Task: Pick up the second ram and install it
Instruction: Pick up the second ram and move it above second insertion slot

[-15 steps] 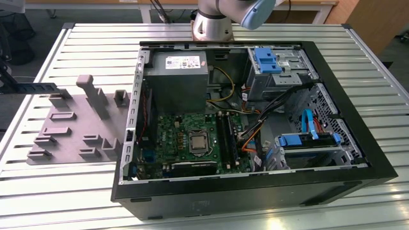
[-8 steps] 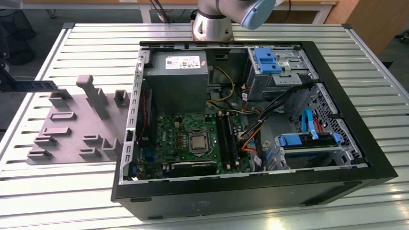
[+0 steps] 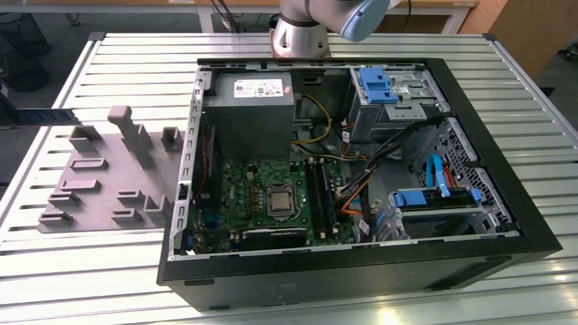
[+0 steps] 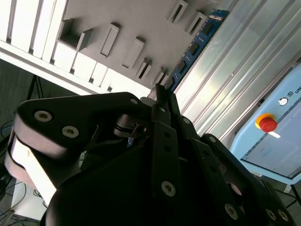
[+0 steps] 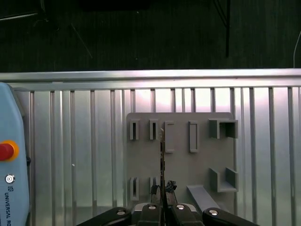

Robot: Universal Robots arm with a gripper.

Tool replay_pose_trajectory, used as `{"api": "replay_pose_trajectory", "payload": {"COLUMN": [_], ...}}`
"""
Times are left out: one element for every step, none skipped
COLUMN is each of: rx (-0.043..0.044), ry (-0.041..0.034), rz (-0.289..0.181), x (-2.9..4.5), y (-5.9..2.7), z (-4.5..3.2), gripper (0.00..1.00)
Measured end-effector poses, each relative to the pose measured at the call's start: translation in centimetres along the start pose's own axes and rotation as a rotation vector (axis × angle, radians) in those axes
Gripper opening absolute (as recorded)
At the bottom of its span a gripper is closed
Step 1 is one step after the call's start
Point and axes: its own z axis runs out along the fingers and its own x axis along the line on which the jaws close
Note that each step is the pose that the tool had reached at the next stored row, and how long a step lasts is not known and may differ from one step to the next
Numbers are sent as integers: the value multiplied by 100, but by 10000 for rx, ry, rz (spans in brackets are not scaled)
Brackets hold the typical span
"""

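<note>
We see the gripper (image 5: 162,190) clamped on the second ram (image 5: 162,150), which it holds edge-on over the grey holder tray (image 5: 197,165) in the first wrist view. In the exterior view the blue stick sits at ten o'clock from the open computer case (image 3: 361,274).

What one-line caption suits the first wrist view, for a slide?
Gripper shut on the second ram, seen edge-on, with the grey fixture behind it.

light: bright, overhead | glare: white patches on table (image 3: 407,315) slats | shadow: computer case (image 3: 361,271) interior dim; floor (image 5: 141,33) near black | gripper (image 4: 162,93) a dark underlit mass in the second wrist view
</note>
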Motion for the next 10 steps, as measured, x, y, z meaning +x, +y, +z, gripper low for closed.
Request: {"api": "replay_pose_trajectory", "payload": {"rx": [0,0,0,0,0,0,0,0,1,0], "ry": [0,0,0,0,-1,0,0,0,-1,0], "rz": [0,0,0,0,0,-1,0,0,0,0], "x": [0,-1,-1,-1,-2,-2,-3,-3,-4,-4], "y": [0,0,0,0,1,0,1,1,1,1], "z": [-13,-26,-39,-51,-63,-77,-91,-104,-117,-131], "gripper": [14,14,14,14,14,14,14,14,14,14]}}
